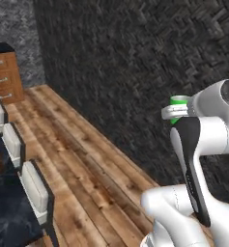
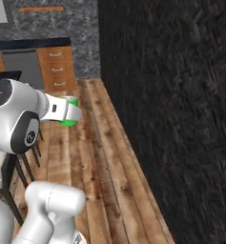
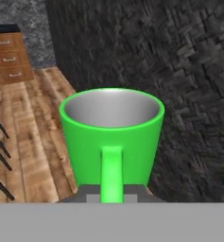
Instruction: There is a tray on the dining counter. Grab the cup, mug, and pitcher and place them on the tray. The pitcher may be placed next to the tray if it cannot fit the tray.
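The bright green mug (image 3: 111, 137) hangs upright in the air over the wooden floor, its loop handle pointing back at the hand. My gripper (image 3: 111, 197) is shut on the mug around its body. From the base views the mug (image 1: 179, 101) (image 2: 69, 112) pokes out past the white wrist, with the gripper (image 1: 176, 114) (image 2: 66, 114) around it. A corner of the dining counter (image 1: 7, 219), dark with pale veins, lies at the lower left. Part of the tray shows at the left edge; the cup and pitcher are out of view.
A dark herringbone wall (image 1: 135, 62) stands close on the right. Stools with pale cushions (image 1: 35, 187) line the counter's edge. A wooden drawer cabinet (image 2: 57, 69) with a black top sits at the far end of the plank floor (image 1: 87, 164).
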